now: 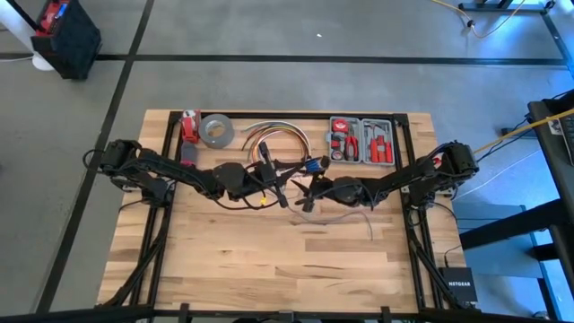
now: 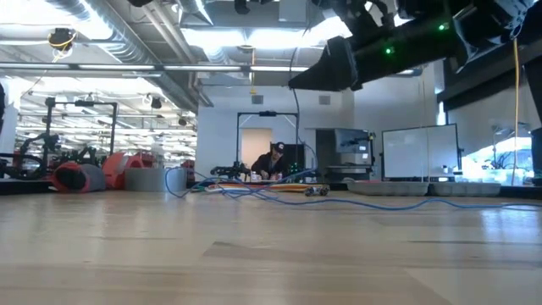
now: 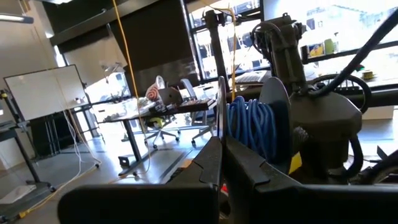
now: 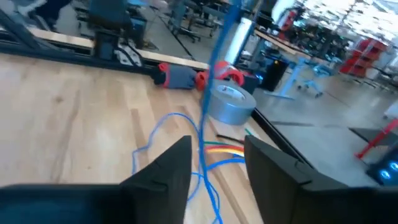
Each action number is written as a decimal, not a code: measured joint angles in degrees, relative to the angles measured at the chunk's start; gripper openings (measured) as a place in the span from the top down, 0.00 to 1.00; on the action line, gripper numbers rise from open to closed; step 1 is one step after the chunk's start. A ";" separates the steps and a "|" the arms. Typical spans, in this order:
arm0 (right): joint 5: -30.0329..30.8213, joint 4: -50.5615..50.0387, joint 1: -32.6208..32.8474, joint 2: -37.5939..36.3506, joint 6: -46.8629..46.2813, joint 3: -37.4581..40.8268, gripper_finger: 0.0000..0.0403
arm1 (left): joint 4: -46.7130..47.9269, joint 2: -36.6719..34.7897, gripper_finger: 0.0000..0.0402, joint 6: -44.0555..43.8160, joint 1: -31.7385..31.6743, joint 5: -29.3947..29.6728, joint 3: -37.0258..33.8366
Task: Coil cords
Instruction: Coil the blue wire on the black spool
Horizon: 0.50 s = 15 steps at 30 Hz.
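Cord: thin bluish wire point(image 4: 202, 134). In the right wrist view it hangs taut between the right gripper's fingers and trails in loose loops on the wood. In the high view it lies mid-table between the two grippers, a grey tail point(image 1: 359, 218) curving toward the front right. In the left wrist view a blue coil point(image 3: 252, 127) is wound just beyond the left fingers, on a spool with dark flanges.
Left gripper: point(image 1: 273, 179) near the table's middle, raised. Its fingers point(image 3: 214, 165) are pressed together, with the spool's thin edge rising from between them; it appears clenched on the spool.
Right gripper: point(image 1: 309, 193) just beside the left one, facing it. Fingers point(image 4: 171, 165) are parted, with the cord running through the gap; released.
Table: pale wooden planks point(image 1: 269, 260) in a black frame, the front half bare.
Back edge: tape roll point(image 1: 216, 131), with a red item point(image 1: 188, 126) beside it; an arched cable bundle point(image 1: 269, 135) of orange, red and white; a tool case point(image 1: 361, 141) lying open with red-handled tools.
Floor: grey concrete with dark lines point(image 1: 314, 59), a dark bin point(image 1: 67, 36) at the far left, and a yellow cable point(image 1: 484, 27) at the far right.
Room: in the low view, an open workshop with ceiling ducts point(image 2: 102, 34), strip lights, a whiteboard point(image 2: 419, 152) and a seated person point(image 2: 273, 161) far behind the table.
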<state>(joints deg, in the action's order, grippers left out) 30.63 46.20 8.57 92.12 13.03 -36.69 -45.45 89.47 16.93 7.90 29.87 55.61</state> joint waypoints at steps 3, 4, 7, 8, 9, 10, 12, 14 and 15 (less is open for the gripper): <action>-1.75 -0.57 0.08 0.00 0.72 -0.02 0.73 | 0.00 0.00 1.00 0.00 0.00 -0.02 0.00; -1.77 -0.94 0.08 0.00 0.75 -0.02 0.75 | 0.00 0.00 1.00 -0.01 0.00 -0.02 0.00; -1.94 -1.71 -0.85 0.00 0.71 -0.02 0.83 | 0.00 0.00 1.00 -0.01 0.00 0.00 0.00; -2.38 -1.87 -0.93 -0.02 0.64 -0.02 0.84 | 0.00 0.00 1.00 -0.01 0.00 0.00 0.00; -2.38 -1.89 -0.95 0.00 0.64 -0.02 0.86 | -0.04 0.00 1.00 -0.01 0.00 -0.02 0.00; -2.55 -1.88 -0.89 0.00 0.72 -0.02 0.87 | -0.04 0.00 1.00 -0.01 0.00 -0.02 0.00; -2.93 -1.83 -0.82 0.00 0.72 -0.02 0.89 | -0.06 0.00 1.00 -0.01 0.00 -0.02 0.00; -3.19 -1.94 -0.75 0.00 0.99 -0.02 0.91 | -0.07 0.00 1.00 -0.01 0.00 -0.03 0.00; -3.26 -2.17 -0.71 0.00 1.43 -0.02 0.93 | -0.07 0.00 1.00 -0.01 0.00 -0.04 0.00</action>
<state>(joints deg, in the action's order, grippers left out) 27.38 44.04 7.86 92.12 14.47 -36.71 -45.52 89.47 16.93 7.90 29.82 55.61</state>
